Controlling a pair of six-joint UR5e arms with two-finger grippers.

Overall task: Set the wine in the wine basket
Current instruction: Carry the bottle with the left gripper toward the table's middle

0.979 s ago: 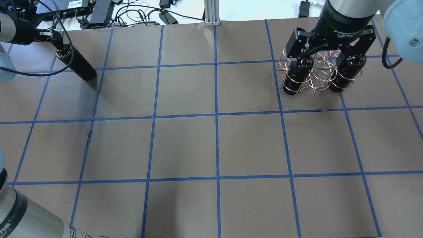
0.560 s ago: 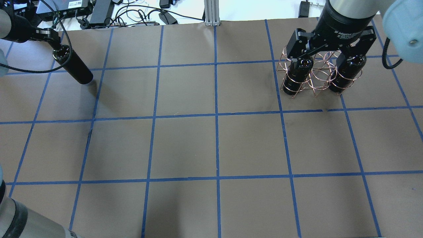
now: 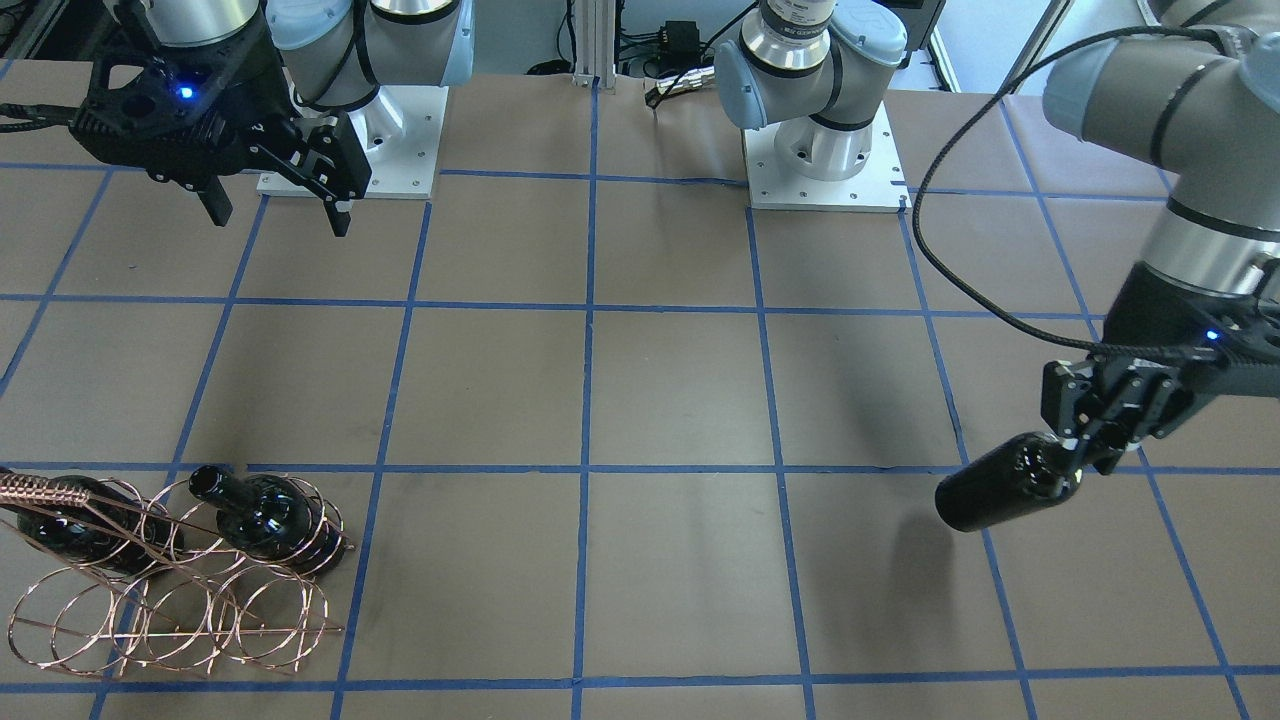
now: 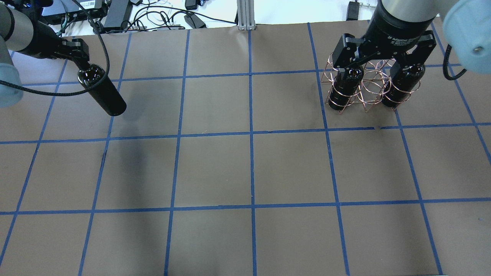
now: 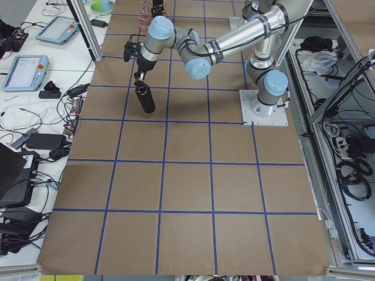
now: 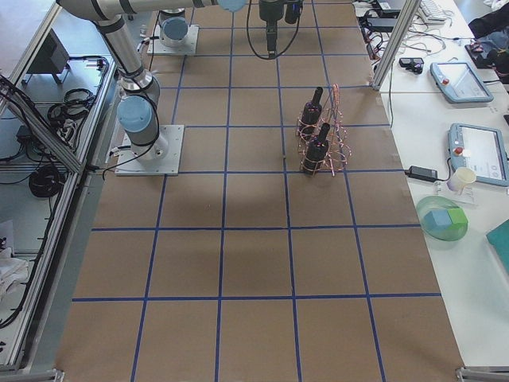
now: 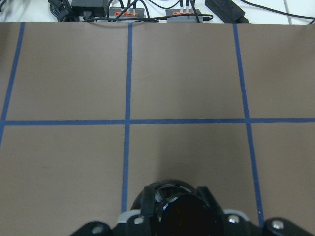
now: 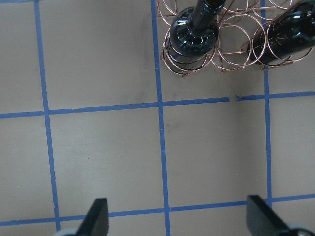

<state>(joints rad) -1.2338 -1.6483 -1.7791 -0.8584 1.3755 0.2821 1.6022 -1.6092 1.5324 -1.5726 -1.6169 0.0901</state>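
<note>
Lifted and carried rightward since the earlier overhead frames, the dark, glossy glass wine bottle (image 4: 101, 92) now hangs clear above the brown paper-covered counter (image 4: 215, 168), with its shadow thrown well apart from it. It sits further from the counter's left edge than it did. The left gripper (image 4: 82, 66) is clamped on the bottle's neck. The body slants down and away from the gripper, base lowest.

On the right, nothing has changed. The copper-coloured thin-wire wine basket (image 4: 369, 89) stands in the same spot with two matching dark bottles (image 4: 345, 86) in its outer loops. The right gripper (image 8: 179, 221) is raised above the counter just on the robot's side of the basket, its jaws spread wide and holding nothing.

From left to right, the risks look like these:
- **Grip:** the hold is on the neck alone, so the heavy slanted body could swing or slide through the gripper during the long carry across the counter.
- **Basket:** the wire frame looks light, so a base that meets a loop off-centre could snag and push or tip the basket. That would jostle the bottles already seated.
- **Right gripper:** it is close enough to the basket that the incoming bottle or left arm might strike it unless it clears away.
</note>
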